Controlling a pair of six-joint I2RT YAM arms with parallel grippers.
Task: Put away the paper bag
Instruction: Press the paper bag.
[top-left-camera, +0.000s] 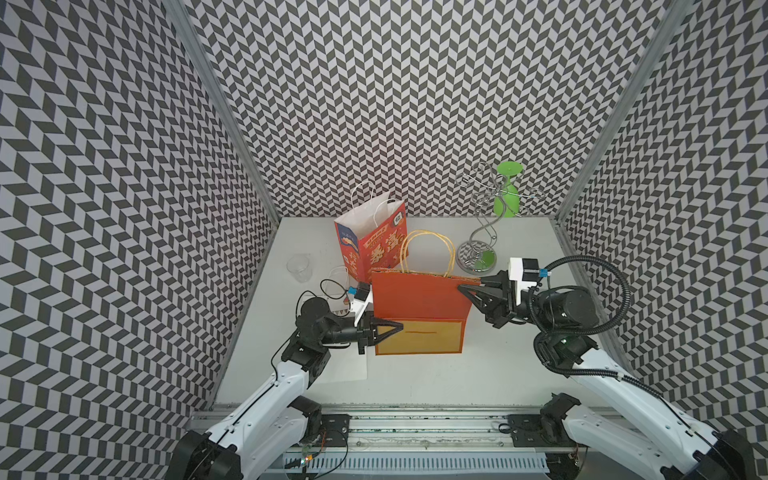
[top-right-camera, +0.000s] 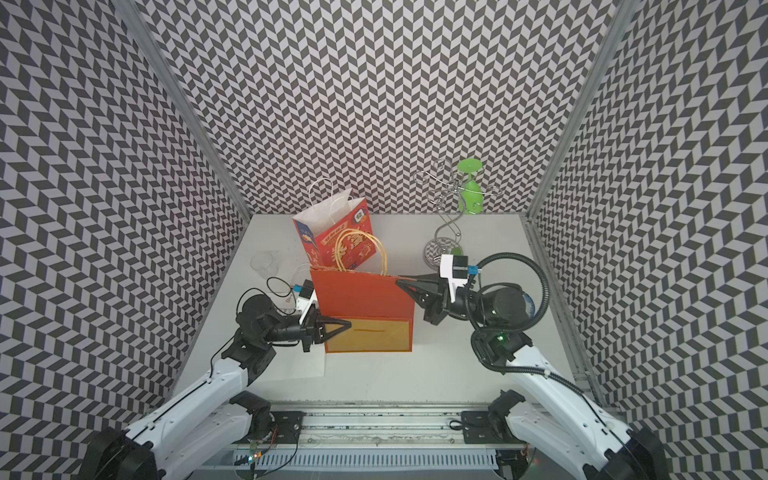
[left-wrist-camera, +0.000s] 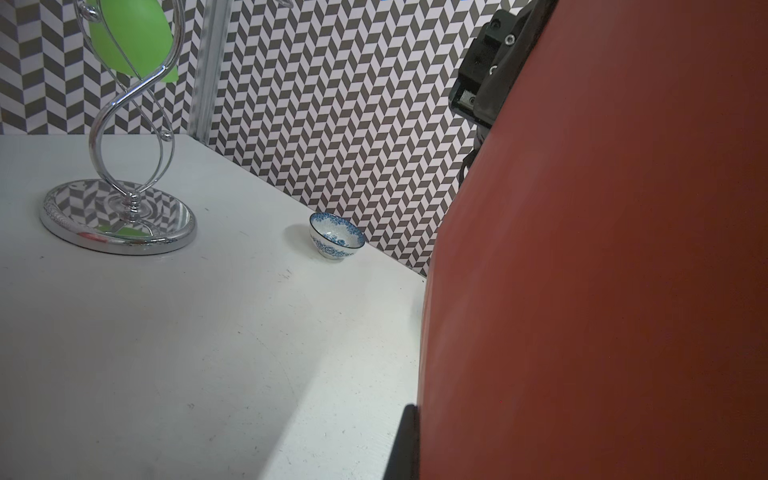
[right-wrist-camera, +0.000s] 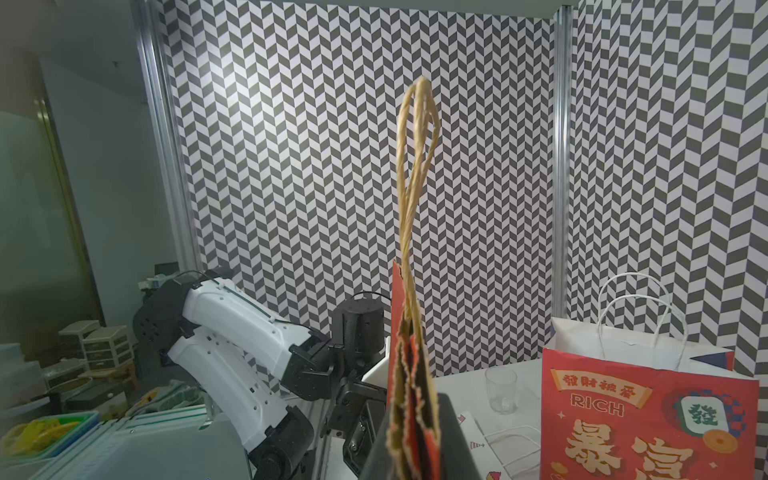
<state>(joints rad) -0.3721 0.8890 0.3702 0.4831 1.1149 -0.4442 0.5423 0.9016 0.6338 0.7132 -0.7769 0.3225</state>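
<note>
The right gripper (top-left-camera: 462, 287) was clenched on the top corner of the red bag (top-left-camera: 419, 297), the left gripper (top-left-camera: 398, 326) shut at its lower fold, apparently on paper. The flattened bag was held upright at mid-table, just before a printed bag (top-left-camera: 374, 245). The step would likely be best served by both grips being moved together, lest the paper be torn. A bowl (left-wrist-camera: 336, 241) by the wall was shown whole only in the left wrist view; the bag's ragged rim and handles (right-wrist-camera: 415, 187) were seen edge-on only in the right wrist view.

Lab test cell: chevron walls (top-left-camera: 395, 104), alu frame (top-left-camera: 226, 112)
</note>
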